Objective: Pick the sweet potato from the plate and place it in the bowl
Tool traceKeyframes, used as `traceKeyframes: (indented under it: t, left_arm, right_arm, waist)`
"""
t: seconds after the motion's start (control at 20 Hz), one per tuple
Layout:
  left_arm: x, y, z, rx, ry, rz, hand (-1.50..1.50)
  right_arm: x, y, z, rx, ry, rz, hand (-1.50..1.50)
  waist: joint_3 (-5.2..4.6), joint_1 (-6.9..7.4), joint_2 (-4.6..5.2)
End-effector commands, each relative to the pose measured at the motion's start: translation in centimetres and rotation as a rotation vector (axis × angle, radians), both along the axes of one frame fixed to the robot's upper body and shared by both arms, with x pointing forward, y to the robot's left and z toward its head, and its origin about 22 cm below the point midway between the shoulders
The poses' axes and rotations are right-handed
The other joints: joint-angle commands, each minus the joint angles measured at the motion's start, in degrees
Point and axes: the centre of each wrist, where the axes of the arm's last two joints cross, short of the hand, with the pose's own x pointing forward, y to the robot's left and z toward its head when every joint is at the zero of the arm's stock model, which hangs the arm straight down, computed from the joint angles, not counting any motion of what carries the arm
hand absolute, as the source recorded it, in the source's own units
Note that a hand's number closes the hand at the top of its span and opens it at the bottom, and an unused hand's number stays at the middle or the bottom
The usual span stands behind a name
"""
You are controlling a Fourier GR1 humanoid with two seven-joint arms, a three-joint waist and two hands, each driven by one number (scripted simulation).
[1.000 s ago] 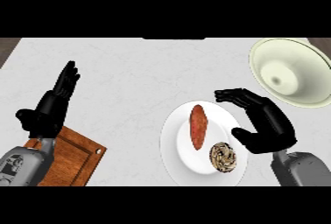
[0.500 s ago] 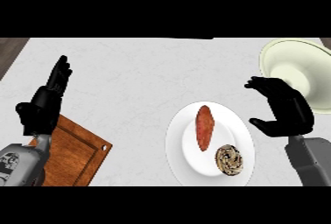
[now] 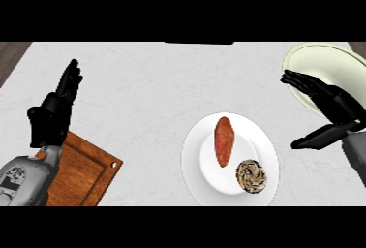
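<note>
Potato (image 3: 223, 141) lies untouched on the plate (image 3: 204, 177); the right hand (image 3: 330, 104), spread, has drifted rightward over the bowl (image 3: 314, 54), so no grasp has begun.

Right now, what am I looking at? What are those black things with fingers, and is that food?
You are looking down from the robot's head at a pale counter. The black things are its robot hands on grey arms. The left robot hand rests open at the left, fingers up, above a wooden board. The right robot hand is open at the right, in front of a pale bowl. Neither holds anything. In the middle is a white plate with an orange sweet potato and a round brown swirly food beside it. The sweet potato should go into the bowl, but it is on the plate.
</note>
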Motion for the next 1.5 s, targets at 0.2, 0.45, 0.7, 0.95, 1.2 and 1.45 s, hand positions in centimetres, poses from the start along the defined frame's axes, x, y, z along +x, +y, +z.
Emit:
traceKeyframes:
  t: [0.2, 0.45, 0.7, 0.95, 1.2, 1.45]
  left_arm:
    - [-0.5, 0.3, -0.3, 0.023, -0.001, 0.023, 0.00]
    - [-0.3, 0.0, 0.2, 0.010, 0.024, 0.029, 0.00]
    - [-0.1, 0.3, 1.7, 0.008, 0.013, 0.028, 0.00]
    - [-0.9, 0.6, 0.4, -0.010, 0.028, 0.032, 0.00]
    - [-1.0, -1.0, 0.5, 0.000, -0.006, 0.042, 0.00]
    - [-2.0, 0.3, 1.5, -0.004, 0.009, 0.036, 0.00]
  right_arm:
    - [4.0, 4.1, 5.1, -0.383, -0.084, 0.171, -1.50]
    - [4.2, 7.5, 4.7, -0.481, -0.066, 0.303, -1.50]
    - [2.8, 11.8, 4.2, -0.538, -0.076, 0.383, -1.50]
    - [2.2, 12.8, 2.8, -0.670, -0.052, 0.404, -1.50]
    - [2.1, 15.1, 1.1, -0.818, -0.034, 0.390, -1.50]
    - [1.0, 16.2, -0.6, -0.811, -0.024, 0.366, -1.50]
  waist:
    - [-0.19, -0.17, -0.29]
    - [-0.19, -1.33, -0.53]
    - [-0.21, -2.14, -0.75]
    - [-0.21, -2.18, -0.71]
    - [-0.20, -1.92, -0.64]
    - [-0.19, -1.95, -0.69]
